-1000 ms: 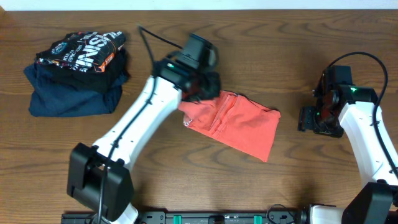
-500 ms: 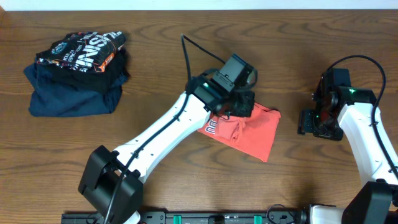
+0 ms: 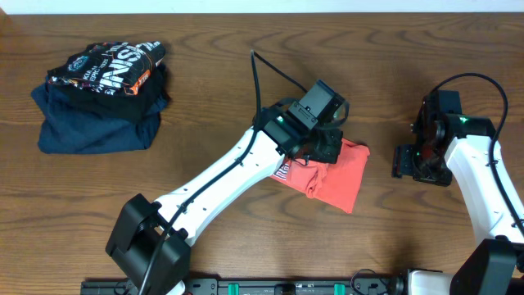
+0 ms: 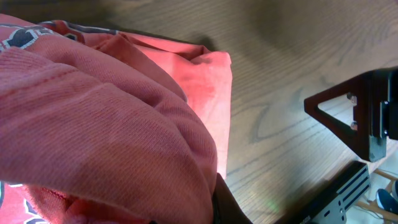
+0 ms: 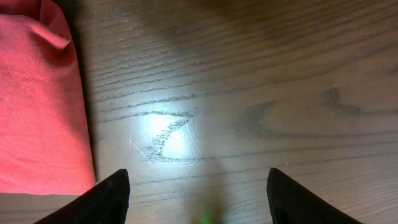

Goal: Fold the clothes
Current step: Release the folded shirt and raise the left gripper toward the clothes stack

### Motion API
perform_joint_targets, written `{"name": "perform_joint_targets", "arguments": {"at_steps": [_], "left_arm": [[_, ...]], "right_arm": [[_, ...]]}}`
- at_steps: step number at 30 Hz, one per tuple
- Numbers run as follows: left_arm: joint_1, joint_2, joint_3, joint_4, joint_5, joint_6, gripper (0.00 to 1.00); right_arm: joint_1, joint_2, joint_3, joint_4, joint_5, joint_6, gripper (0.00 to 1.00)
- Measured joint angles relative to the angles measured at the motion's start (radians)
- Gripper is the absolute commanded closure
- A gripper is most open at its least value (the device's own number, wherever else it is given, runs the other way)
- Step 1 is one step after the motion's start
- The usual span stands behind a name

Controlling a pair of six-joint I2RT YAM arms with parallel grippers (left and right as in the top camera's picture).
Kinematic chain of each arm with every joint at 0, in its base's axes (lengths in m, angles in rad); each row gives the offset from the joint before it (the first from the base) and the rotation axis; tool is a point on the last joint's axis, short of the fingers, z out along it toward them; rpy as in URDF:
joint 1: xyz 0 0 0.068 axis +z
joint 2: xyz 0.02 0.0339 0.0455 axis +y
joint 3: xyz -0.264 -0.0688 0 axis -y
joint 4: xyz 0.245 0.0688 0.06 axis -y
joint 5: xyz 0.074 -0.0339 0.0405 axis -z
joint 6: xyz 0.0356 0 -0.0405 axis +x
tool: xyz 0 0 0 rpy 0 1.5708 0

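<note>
One coral T-shirt [image 3: 344,176] lies central on the counter [image 3: 385,82], soft and limp (better taken at a hem). The left gripper [image 3: 327,152] appears closed on a bunched fold, and the right gripper [image 5: 199,202] is wide open, empty.

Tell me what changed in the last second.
The left gripper swept rightward holding the shirt by its left edge, folding that side over the rest, so the shirt now looks narrower. The right gripper, open, and the dark pile stayed put.

Matt ribbed cotton T-shirt [image 4: 106,124] on grained, faintly glossy wooden table [image 5: 249,93].
</note>
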Motion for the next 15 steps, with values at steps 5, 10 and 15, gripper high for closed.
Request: {"name": "perform_joint_targets", "arguments": {"at_steps": [5,10,15], "left_arm": [[-0.006,0.002,0.0,0.0,0.0,0.0,0.93],[-0.008,0.021,0.0,0.0,0.0,0.0,0.93],[-0.033,0.057,0.0,0.002,-0.003,0.005,0.44]], "right_arm": [[0.0,0.0,0.0,0.0,0.0,0.0,0.31],[0.0,0.0,0.0,-0.002,0.0,0.0,0.31],[0.0,0.0,0.0,-0.007,0.0,0.0,0.31]]}}
